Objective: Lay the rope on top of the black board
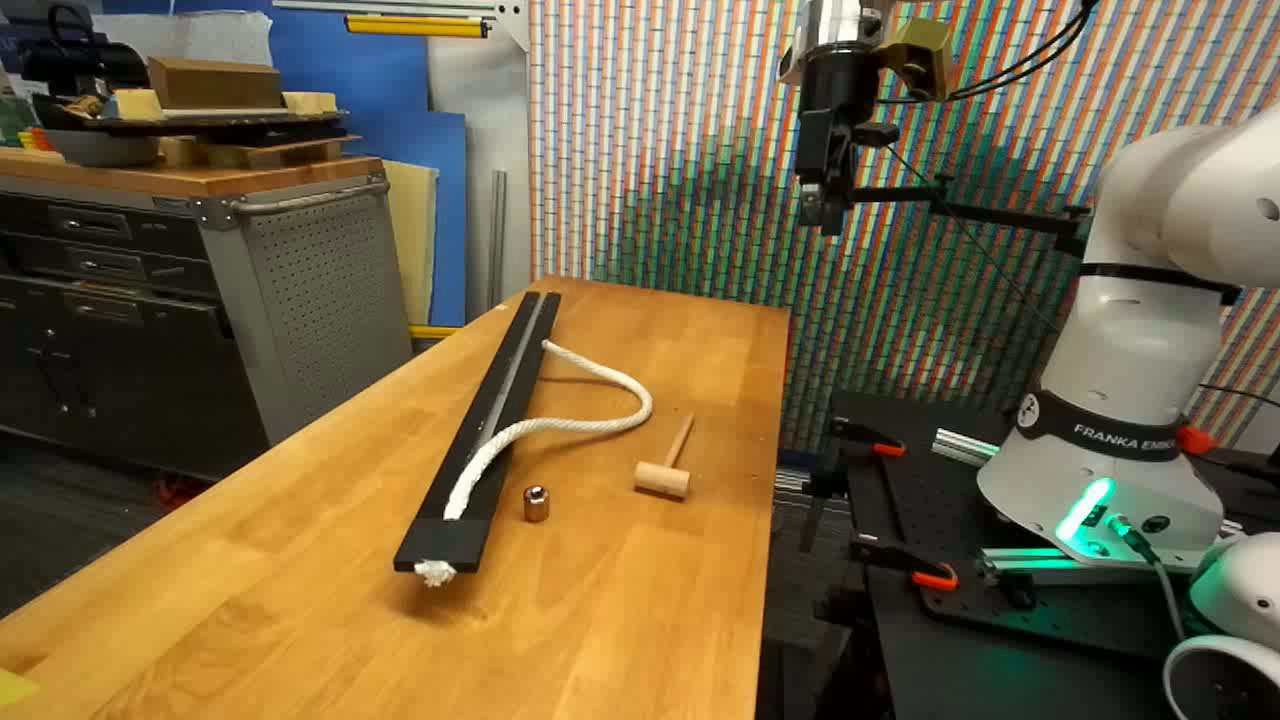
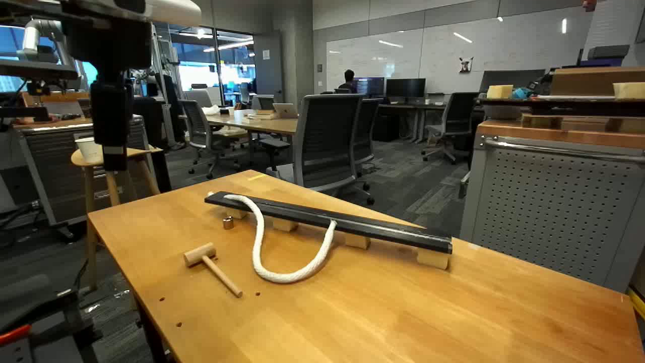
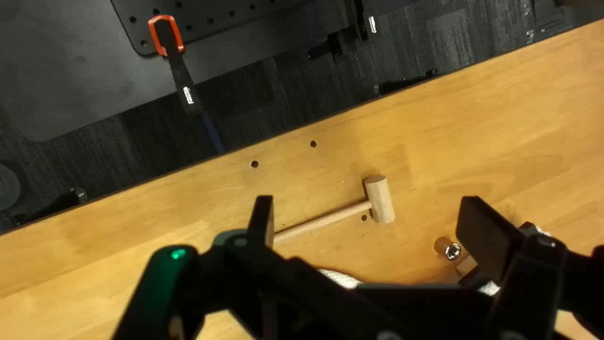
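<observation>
The black board (image 1: 500,385) (image 2: 383,228) is long and narrow and lies raised over the wooden table. The white rope (image 1: 600,425) (image 2: 260,242) has one stretch on the board's near end, where a dark band covers it and a frayed tip sticks out. Its middle bends off the board into a loop on the table. Its other end meets the board's side edge around mid-length. My gripper (image 1: 822,215) (image 2: 115,159) is high above, beside the table. In the wrist view the gripper (image 3: 368,203) is open and empty; it hides most of the rope (image 3: 339,278) and board.
A wooden mallet (image 1: 662,480) (image 2: 200,254) (image 3: 380,200) lies beside the rope loop. A small metal cylinder (image 1: 537,503) (image 2: 228,222) (image 3: 447,249) stands near the board. Wooden blocks (image 2: 358,240) support the board. A grey cabinet (image 1: 310,270) stands beyond the table.
</observation>
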`<state>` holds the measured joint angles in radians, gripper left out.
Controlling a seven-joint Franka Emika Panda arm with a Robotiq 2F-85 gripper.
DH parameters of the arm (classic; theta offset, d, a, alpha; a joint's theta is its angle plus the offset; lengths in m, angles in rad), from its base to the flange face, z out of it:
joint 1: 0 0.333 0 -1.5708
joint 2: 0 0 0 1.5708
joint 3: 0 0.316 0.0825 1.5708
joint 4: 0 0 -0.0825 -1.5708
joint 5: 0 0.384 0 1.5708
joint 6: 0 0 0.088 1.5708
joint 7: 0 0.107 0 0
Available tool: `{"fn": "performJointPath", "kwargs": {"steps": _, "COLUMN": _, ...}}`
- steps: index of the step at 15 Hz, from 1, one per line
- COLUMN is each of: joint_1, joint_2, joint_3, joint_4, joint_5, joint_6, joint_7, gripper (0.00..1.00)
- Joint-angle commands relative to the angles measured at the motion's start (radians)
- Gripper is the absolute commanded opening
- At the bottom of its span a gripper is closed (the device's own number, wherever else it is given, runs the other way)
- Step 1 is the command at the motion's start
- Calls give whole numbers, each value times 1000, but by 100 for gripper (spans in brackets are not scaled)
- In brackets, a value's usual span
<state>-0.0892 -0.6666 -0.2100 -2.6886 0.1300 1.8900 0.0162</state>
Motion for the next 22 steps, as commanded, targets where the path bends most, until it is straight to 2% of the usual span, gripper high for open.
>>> {"fn": "performJointPath", "kwargs": {"steps": 1, "joint_1": -25, "joint_2": 3, "joint_3": 23, "joint_4": 3, "joint_5": 14, "joint_6": -3, "joint_7": -13, "gripper": 100}}
{"fn": "performJointPath", "kwargs": {"steps": 14, "joint_1": -25, "joint_2": 1, "joint_3": 22, "joint_4": 5, "joint_5": 14, "joint_6": -3, "joint_7": -13, "gripper": 100}}
{"fn": "performJointPath", "kwargs": {"steps": 17, "joint_1": -17, "joint_2": 32, "joint_3": 36, "joint_4": 7, "joint_5": 24, "joint_6": 86, "joint_7": -7, "gripper": 100}}
{"fn": "performJointPath", "kwargs": {"steps": 19, "joint_1": 4, "joint_2": 93, "joint_3": 43, "joint_4": 32, "joint_5": 46, "joint_6": 192, "joint_7": -11, "gripper": 100}}
{"fn": "performJointPath", "kwargs": {"steps": 22, "joint_1": 41, "joint_2": 211, "joint_3": 59, "joint_4": 64, "joint_5": 82, "joint_6": 412, "joint_7": -27, "gripper": 100}}
